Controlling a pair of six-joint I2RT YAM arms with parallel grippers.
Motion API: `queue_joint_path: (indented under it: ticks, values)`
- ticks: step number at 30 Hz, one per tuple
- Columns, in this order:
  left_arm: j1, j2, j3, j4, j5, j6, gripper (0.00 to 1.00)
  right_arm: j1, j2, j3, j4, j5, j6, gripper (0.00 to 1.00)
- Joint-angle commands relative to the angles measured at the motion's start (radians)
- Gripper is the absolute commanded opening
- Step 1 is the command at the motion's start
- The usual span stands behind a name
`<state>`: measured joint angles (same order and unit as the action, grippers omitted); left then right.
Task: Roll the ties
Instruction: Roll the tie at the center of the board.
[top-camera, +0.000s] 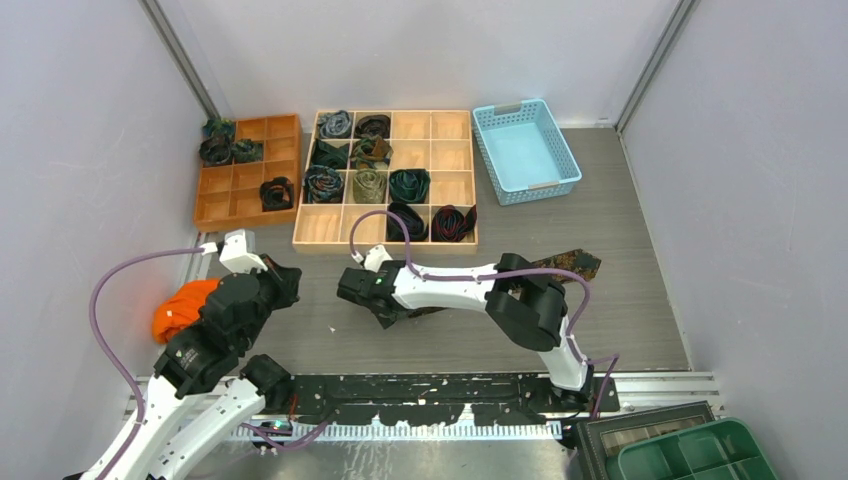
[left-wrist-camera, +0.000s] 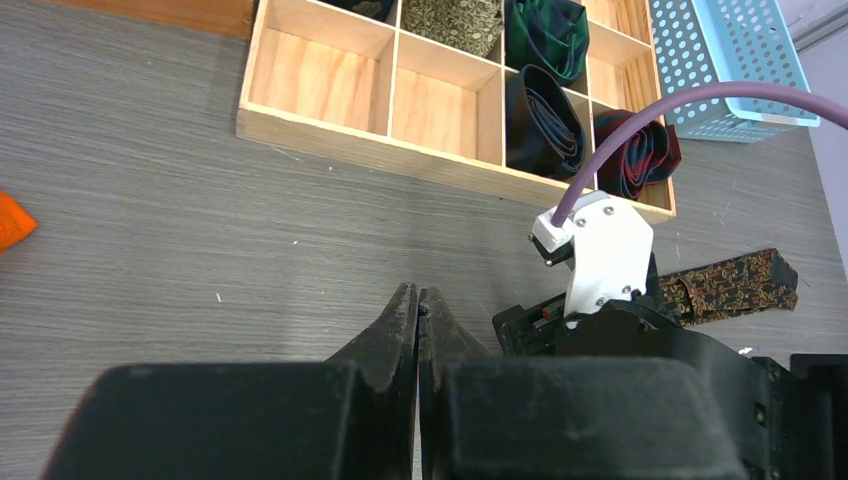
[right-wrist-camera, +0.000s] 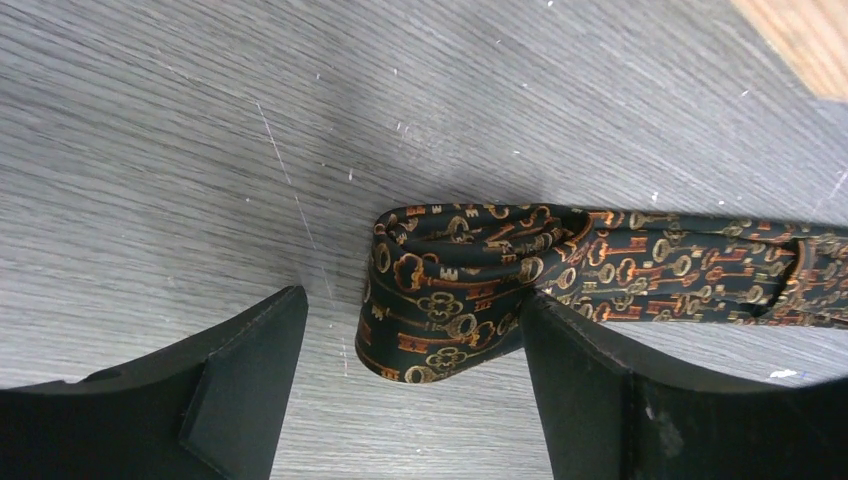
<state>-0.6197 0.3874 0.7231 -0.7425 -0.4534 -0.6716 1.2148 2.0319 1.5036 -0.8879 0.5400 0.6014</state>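
Note:
A dark tie with gold and orange keys (right-wrist-camera: 640, 255) lies as a strip on the grey table. Its near end is curled into a small loose roll (right-wrist-camera: 450, 300). My right gripper (right-wrist-camera: 412, 305) is open around that roll. The right finger (right-wrist-camera: 600, 390) touches it and the left finger (right-wrist-camera: 250, 370) stands apart from it. From above, the right gripper (top-camera: 375, 300) is at mid-table and the tie's far end (top-camera: 570, 264) shows behind the arm. My left gripper (left-wrist-camera: 418, 300) is shut on nothing, hovering left of the right gripper (left-wrist-camera: 600, 320).
Several rolled ties fill a light wooden tray (top-camera: 412, 125) at the back, and a few more sit in an orange tray (top-camera: 240, 185). A blue basket (top-camera: 525, 150) stands back right. An orange cloth lump (top-camera: 180, 305) lies by the left arm, and a green bin (top-camera: 700, 455) sits front right.

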Motion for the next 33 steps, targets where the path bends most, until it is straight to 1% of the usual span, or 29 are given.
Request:
queue_joint_path:
  ticks: [1,4,10,13,17,21,26,30,31,33]
  values:
    - [0.002,0.001,0.019,0.019,-0.024,0.015,0.0,-0.016,0.028,-0.005,0.022,-0.052,0.042,0.79]
    - [0.002,0.002,0.021,0.015,-0.037,0.021,0.0,-0.027,0.034,-0.02,0.044,-0.094,0.051,0.7]
    - [0.002,0.014,0.029,0.033,-0.029,0.047,0.0,-0.065,0.037,-0.055,0.072,-0.162,0.106,0.48]
    - [0.001,0.026,0.034,0.047,-0.013,0.054,0.0,-0.076,0.001,-0.085,0.106,-0.151,0.127,0.39]
    - [0.002,0.04,0.038,0.073,0.011,0.062,0.0,-0.079,-0.083,-0.121,0.164,-0.132,0.147,0.25]
    - [0.002,0.068,0.044,0.107,0.04,0.074,0.0,-0.082,-0.204,-0.187,0.289,-0.215,0.163,0.24]
    - [0.003,0.127,0.061,0.145,0.079,0.078,0.0,-0.122,-0.318,-0.285,0.476,-0.4,0.214,0.23]
    - [0.002,0.152,0.066,0.181,0.098,0.078,0.0,-0.166,-0.368,-0.373,0.601,-0.521,0.252,0.23]
    - [0.003,0.158,0.068,0.188,0.102,0.078,0.0,-0.179,-0.374,-0.399,0.639,-0.588,0.268,0.23]
    - [0.003,0.176,0.071,0.195,0.109,0.078,0.0,-0.206,-0.382,-0.457,0.713,-0.648,0.299,0.23]
